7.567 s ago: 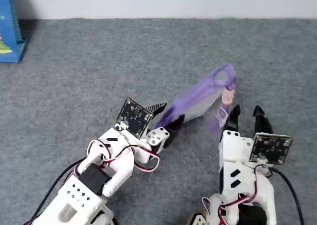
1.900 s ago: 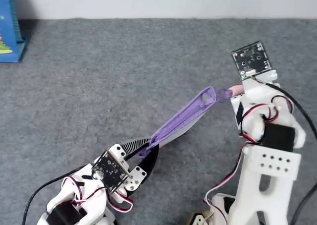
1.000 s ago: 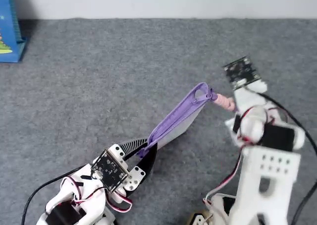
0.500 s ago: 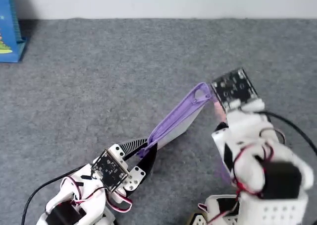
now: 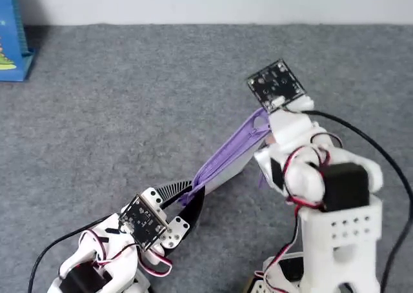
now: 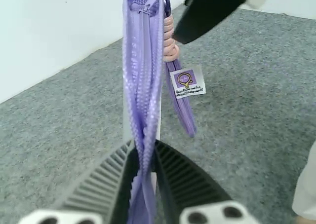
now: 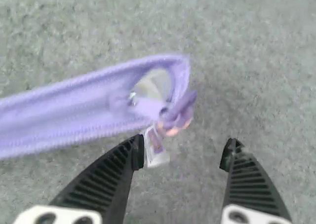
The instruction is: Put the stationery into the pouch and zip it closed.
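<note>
The purple pouch (image 5: 226, 157) hangs stretched in the air, slanting up from my left gripper (image 5: 192, 199) to its far end. My left gripper (image 6: 143, 147) is shut on the pouch's (image 6: 143, 86) near end, and the zip teeth run joined along the top edge. A pink coil (image 6: 168, 41) and a small tag (image 6: 186, 82) dangle at the far end. My right gripper (image 7: 182, 147) stands open just short of that end of the pouch (image 7: 89, 105), with the tag (image 7: 155, 152) beside one finger (image 7: 116, 177). The right arm (image 5: 303, 170) hangs over the far end.
Grey felt (image 5: 129, 99) covers the table. A blue box (image 5: 11, 41) stands at the far left corner against the white wall (image 5: 206, 2). Cables trail from both arms at the near edge.
Over the last second the right arm swung left, from beside the pouch's far end to above it. The left gripper had drawn back before that, and is now shut on the pouch.
</note>
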You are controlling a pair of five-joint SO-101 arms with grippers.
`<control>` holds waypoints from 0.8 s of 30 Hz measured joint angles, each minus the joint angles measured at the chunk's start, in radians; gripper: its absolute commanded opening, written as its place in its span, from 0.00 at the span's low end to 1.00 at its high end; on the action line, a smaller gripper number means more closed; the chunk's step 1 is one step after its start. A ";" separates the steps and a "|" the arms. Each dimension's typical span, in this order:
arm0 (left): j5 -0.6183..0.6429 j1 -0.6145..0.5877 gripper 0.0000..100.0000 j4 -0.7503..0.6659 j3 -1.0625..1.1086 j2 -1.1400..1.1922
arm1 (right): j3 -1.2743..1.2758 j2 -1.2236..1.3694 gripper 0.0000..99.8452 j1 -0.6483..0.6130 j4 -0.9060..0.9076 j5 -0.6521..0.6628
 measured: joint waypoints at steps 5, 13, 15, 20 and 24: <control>0.000 -0.006 0.01 0.000 0.000 0.000 | 0.041 0.068 0.17 0.006 -0.106 0.000; 0.000 -0.006 0.01 0.000 0.000 0.000 | 0.100 0.124 0.12 0.052 -0.201 0.049; 0.000 -0.006 0.01 0.000 0.000 0.000 | 0.100 0.124 0.09 0.052 -0.201 0.057; 0.000 -0.006 0.01 0.000 0.000 0.000 | 0.100 0.124 0.11 0.052 -0.203 0.084; 0.000 -0.006 0.01 0.000 0.000 0.000 | 0.100 0.124 0.13 0.051 -0.189 0.089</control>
